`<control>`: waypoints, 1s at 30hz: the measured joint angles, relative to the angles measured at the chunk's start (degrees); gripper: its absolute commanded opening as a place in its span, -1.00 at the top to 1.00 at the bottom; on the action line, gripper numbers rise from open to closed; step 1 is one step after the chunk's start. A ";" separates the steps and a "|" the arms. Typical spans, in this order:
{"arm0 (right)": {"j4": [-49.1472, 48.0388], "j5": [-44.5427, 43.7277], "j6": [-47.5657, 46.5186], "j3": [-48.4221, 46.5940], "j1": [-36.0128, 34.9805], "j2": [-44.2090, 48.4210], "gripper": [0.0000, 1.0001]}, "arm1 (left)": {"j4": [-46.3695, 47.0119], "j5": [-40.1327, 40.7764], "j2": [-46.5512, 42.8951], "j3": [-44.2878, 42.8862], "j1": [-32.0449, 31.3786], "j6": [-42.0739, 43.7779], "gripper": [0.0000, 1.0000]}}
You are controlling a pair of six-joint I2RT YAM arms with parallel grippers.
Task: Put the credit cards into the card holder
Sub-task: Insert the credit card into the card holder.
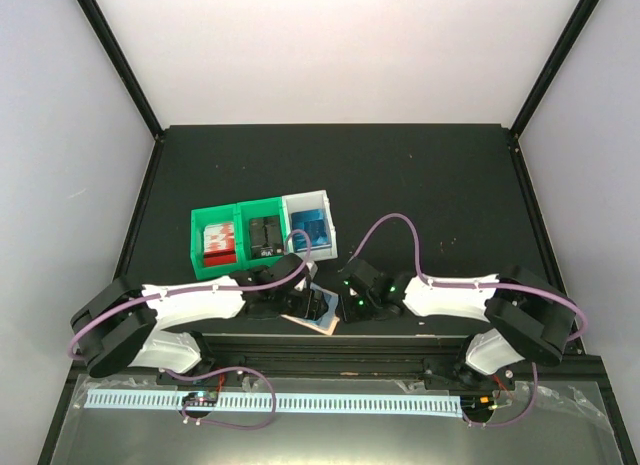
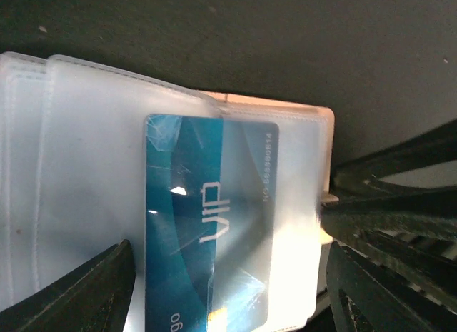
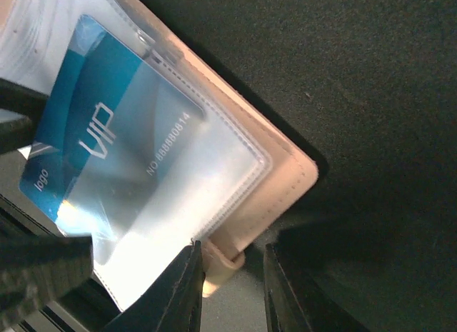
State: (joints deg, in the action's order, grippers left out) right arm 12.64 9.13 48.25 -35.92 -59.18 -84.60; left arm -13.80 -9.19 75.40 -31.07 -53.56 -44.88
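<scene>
Jaws at right pinch the card holder point(image 3: 285, 168); left jaws gape wide around the credit card point(image 2: 207, 225).

Bright, even top view; dim, soft wrist views, white glare on the card holder point(image 3: 235, 196)
</scene>
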 measured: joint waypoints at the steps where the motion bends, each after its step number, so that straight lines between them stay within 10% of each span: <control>1: -0.09 0.00 0.00 -0.02 0.00 -0.07 0.46 | 0.46 -0.94 -0.04 0.17 0.00 0.13 -0.48; 16: 2.10 -3.34 0.46 0.04 -0.26 1.64 0.41 | 0.85 -5.33 -5.09 1.14 -0.02 2.43 -0.25; 30: 16.04 -17.94 -2.08 -17.66 -7.63 -4.63 -0.19 | 0.50 1.92 -15.74 12.15 8.81 -3.74 0.24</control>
State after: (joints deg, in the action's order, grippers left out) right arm 28.69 -8.82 46.17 -53.58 -66.81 -89.23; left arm -13.30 -7.27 59.66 -18.92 -44.75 -48.62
